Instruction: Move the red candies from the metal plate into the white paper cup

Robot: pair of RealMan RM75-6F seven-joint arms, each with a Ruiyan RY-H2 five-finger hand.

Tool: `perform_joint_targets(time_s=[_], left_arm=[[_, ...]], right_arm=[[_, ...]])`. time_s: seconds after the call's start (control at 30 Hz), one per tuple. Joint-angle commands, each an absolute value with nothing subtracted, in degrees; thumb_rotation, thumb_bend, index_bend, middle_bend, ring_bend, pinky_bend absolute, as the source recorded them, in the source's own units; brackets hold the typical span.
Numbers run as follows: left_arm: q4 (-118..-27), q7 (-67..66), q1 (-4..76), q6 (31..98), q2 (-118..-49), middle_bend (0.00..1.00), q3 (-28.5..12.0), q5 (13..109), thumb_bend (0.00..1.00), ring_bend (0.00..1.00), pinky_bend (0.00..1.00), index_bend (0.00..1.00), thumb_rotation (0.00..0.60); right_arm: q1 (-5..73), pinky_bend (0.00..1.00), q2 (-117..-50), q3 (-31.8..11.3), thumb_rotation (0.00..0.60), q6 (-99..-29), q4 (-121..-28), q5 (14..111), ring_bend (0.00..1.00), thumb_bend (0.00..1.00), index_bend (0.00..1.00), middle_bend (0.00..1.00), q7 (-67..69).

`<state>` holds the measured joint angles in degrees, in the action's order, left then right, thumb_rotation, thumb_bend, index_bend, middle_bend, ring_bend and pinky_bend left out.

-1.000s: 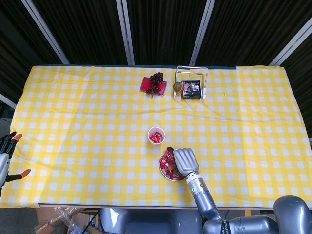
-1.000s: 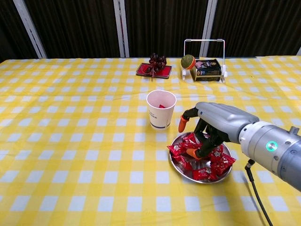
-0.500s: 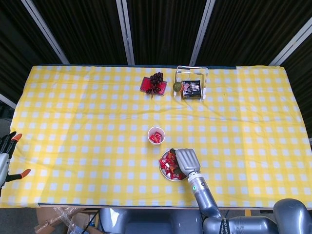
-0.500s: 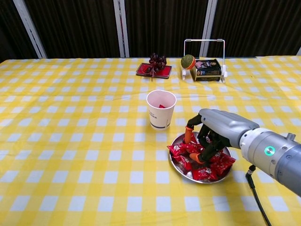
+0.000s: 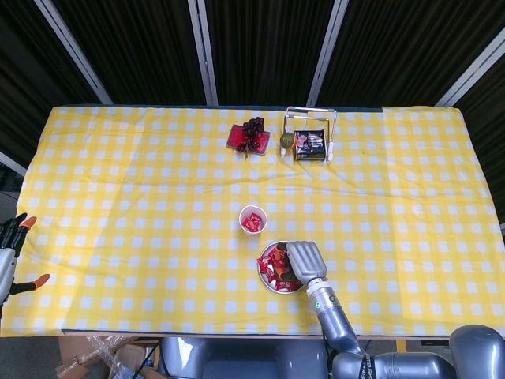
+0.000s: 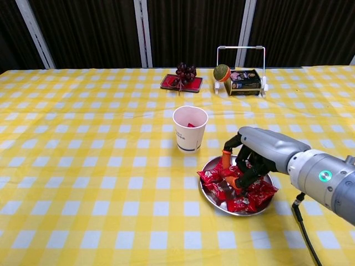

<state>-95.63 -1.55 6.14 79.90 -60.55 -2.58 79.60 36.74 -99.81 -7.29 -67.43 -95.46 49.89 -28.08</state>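
I see red in the white paper cup (image 6: 189, 128) beyond my right hand (image 6: 256, 153); most red candies (image 6: 236, 188) lie on the metal plate (image 6: 223, 203) beneath it; fingers curled among them, grasp unclear; left hand (image 5: 11, 251) idle, spread.

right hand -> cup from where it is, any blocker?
Probably not. The right hand is down on the candies in the plate, and the cup stands just beyond the plate with only bare cloth between. Nothing else is near.
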Motion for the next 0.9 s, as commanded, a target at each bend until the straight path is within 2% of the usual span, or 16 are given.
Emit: perform_joint_targets(time_s=[0.03, 0.27, 0.4, 0.63, 0.9], left_arm=[[-95.61, -1.48, 6.14, 79.93, -60.56, 0.0, -2.59, 79.66, 0.01, 0.0, 0.0, 0.0, 0.6], [-95.65, -1.32, 6.25, 79.61, -60.49, 0.0, -2.52, 79.76, 0.01, 0.0, 0.0, 0.0, 0.6], [-95.71, -1.27, 6.29, 79.46, -60.42, 0.0, -2.5, 79.74, 0.01, 0.0, 0.0, 0.0, 0.6], [-95.9, -0.98, 6.52, 78.64, -60.22, 0.0, -2.58, 79.13, 0.01, 0.0, 0.0, 0.0, 0.6], [-96.14, -0.55, 6.82, 77.64, -59.83, 0.0, -2.55, 78.66, 0.01, 0.0, 0.0, 0.0, 0.6]], right_arm=[[36.7, 0.98, -98.27, -8.45, 0.6, -68.41, -97.9, 51.03, 0.95, 0.51, 0.6, 0.83, -28.53], [37.72, 0.98, -93.92, -12.73, 0.6, -70.24, -104.89, 52.2, 0.95, 0.51, 0.6, 0.83, -30.46], [39.11, 0.98, -93.08, -15.2, 0.6, -70.11, -105.67, 50.89, 0.95, 0.51, 0.6, 0.83, -31.92], [42.68, 0.98, -94.44, -19.16, 0.6, -67.8, -103.24, 46.9, 0.95, 0.51, 0.6, 0.83, -32.78], [46.34, 0.98, -97.65, -20.78, 0.6, -64.99, -97.32, 42.95, 0.95, 0.51, 0.6, 0.83, -32.96]])
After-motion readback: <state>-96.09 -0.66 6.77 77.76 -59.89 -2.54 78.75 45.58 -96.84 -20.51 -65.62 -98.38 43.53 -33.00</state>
